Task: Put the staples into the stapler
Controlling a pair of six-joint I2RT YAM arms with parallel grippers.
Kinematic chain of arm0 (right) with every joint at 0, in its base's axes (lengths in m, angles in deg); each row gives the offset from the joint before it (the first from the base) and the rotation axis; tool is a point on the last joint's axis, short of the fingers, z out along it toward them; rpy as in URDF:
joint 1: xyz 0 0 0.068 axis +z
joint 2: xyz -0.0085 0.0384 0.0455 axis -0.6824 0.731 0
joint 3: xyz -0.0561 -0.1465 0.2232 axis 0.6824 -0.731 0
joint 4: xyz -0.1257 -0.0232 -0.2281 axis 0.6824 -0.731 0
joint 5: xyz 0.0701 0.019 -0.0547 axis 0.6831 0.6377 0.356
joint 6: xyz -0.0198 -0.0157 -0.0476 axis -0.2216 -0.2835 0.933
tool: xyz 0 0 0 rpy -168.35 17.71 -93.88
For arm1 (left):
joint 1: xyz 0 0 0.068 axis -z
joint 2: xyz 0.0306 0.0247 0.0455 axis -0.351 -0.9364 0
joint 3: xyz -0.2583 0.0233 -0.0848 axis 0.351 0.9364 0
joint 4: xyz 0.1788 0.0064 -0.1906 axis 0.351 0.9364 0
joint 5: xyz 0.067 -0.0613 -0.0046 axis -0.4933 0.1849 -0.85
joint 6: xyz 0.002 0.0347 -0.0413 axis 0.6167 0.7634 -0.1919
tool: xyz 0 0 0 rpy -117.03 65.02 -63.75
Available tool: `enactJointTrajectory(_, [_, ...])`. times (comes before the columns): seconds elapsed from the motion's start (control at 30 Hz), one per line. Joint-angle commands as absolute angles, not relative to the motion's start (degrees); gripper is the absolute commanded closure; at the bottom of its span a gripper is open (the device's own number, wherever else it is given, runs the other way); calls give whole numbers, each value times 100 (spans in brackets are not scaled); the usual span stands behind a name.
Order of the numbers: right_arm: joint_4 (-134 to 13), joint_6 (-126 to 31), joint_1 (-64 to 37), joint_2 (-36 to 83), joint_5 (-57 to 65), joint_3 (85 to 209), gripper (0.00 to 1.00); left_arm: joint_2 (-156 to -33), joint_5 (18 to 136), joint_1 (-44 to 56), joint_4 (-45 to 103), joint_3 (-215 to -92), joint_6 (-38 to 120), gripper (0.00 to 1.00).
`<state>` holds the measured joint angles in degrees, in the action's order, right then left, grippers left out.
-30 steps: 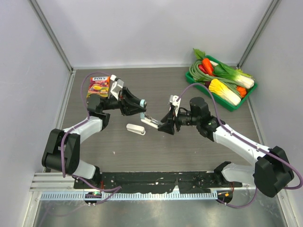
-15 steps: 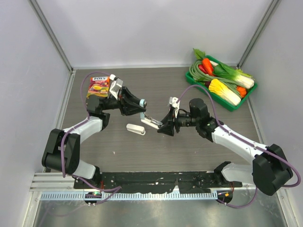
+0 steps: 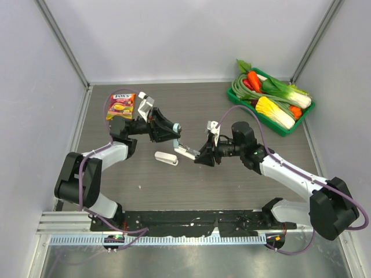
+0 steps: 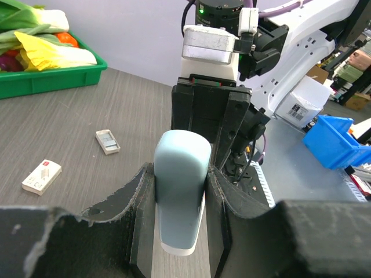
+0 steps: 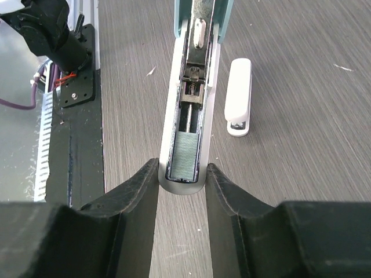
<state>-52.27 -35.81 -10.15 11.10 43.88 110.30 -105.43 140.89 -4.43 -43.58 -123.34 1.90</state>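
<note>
Stapler is held at its blue top by the left gripper; its base is now pinched by the narrowed right gripper.

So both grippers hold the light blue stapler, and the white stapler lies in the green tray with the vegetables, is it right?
Not quite. The white stapler lies on the table, near the light blue stapler, not in the green tray; the top external view shows this. The left gripper and the right gripper do both hold the light blue stapler.
</note>
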Motion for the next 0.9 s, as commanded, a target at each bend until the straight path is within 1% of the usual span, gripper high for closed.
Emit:
enactJointTrajectory(0.0, [-5428,-2927,-1025,792,4302,11307,83,-10706,14396,-306,-5148,-12412,120,100])
enactJointTrajectory(0.17, [-6121,-2469,-1025,722,4214,11561,86,-10890,14660,-253,-5148,-12526,94,100])
enactJointTrajectory(0.47, [-6843,-1959,-1016,827,4161,11869,85,-11145,14862,-25,-5130,-12772,-117,100])
enactJointTrajectory(0.87, [-7572,-1800,-1016,1012,3968,12466,85,-11602,15091,441,-5130,-13062,-389,100])
